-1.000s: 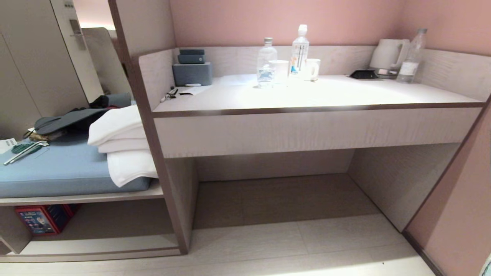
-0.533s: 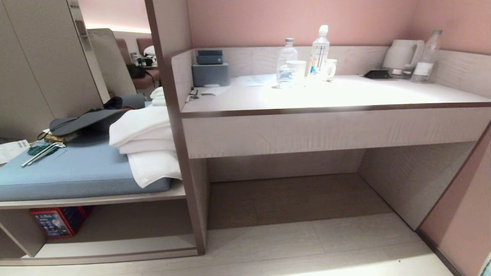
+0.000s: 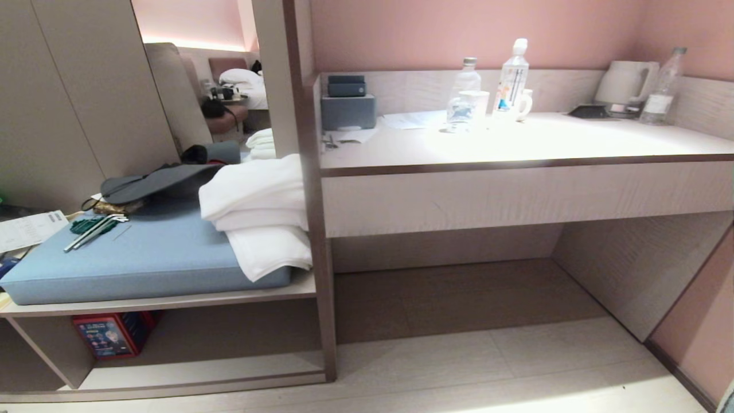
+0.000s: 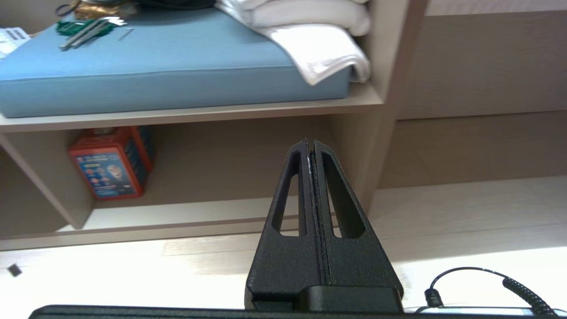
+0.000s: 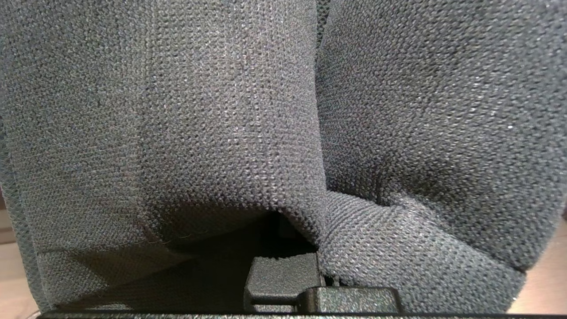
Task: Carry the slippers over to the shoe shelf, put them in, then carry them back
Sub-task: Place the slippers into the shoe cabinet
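Observation:
Dark grey-blue woven fabric of the slippers [image 5: 212, 110] fills the right wrist view, two folds side by side. My right gripper [image 5: 318, 270] is shut on them; its fingers are buried under the fabric and only its black base shows. The shoe shelf [image 3: 218, 367] is the low wood-grain cubby under the blue cushion [image 3: 143, 258], at the lower left of the head view. My left gripper [image 4: 310, 144] is shut and holds nothing. It hangs low over the pale floor and points at the shoe shelf [image 4: 212, 164]. Neither arm shows in the head view.
A red box [image 3: 112, 334] stands at the cubby's left end. Folded white towels [image 3: 258, 212], a dark bag [image 3: 155, 180] and tools [image 3: 94, 225] lie on the cushion. An upright divider [image 3: 318, 229] separates the bench from the desk [image 3: 516, 146], which carries bottles, mugs and a kettle.
The whole head view has shifted to the right, so the camera has swung left. The bench and its cubby now show more fully. Nothing in the scene itself has moved.

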Controlling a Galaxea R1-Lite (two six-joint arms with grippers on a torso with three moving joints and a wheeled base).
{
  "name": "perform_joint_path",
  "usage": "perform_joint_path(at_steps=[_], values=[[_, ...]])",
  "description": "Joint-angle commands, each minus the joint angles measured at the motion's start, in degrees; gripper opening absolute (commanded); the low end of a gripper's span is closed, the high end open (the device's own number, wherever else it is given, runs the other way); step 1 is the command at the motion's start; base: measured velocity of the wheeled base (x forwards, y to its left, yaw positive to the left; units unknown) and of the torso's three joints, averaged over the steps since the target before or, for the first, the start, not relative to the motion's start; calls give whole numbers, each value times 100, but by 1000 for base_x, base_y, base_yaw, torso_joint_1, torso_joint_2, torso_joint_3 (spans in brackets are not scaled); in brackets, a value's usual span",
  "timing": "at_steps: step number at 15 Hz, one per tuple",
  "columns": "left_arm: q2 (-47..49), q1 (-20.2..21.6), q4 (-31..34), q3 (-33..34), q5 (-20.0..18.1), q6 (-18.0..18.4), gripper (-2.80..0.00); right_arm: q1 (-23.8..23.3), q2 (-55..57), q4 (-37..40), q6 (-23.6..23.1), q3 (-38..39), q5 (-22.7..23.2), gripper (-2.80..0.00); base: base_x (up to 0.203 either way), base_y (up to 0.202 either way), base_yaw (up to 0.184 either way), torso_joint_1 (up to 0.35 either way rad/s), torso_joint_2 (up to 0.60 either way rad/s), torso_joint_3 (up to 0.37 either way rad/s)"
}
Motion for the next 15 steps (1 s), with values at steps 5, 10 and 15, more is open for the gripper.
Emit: perform_joint_path(at_steps=[5, 10, 15], values=[[-4, 1, -2, -4, 0, -4, -280, 0, -1, 2, 9, 9, 0, -280, 0, 196, -2, 2, 3, 2], [-4, 2, -2, -5, 0, -5, -280, 0, -1, 2, 14, 9, 0, -280, 0, 196, -1, 1, 1, 3], [-4, 1, -2, 2, 0, -10, -280, 0, -1, 2, 5, 9, 0, -280, 0, 194, -2, 4, 1, 3]])
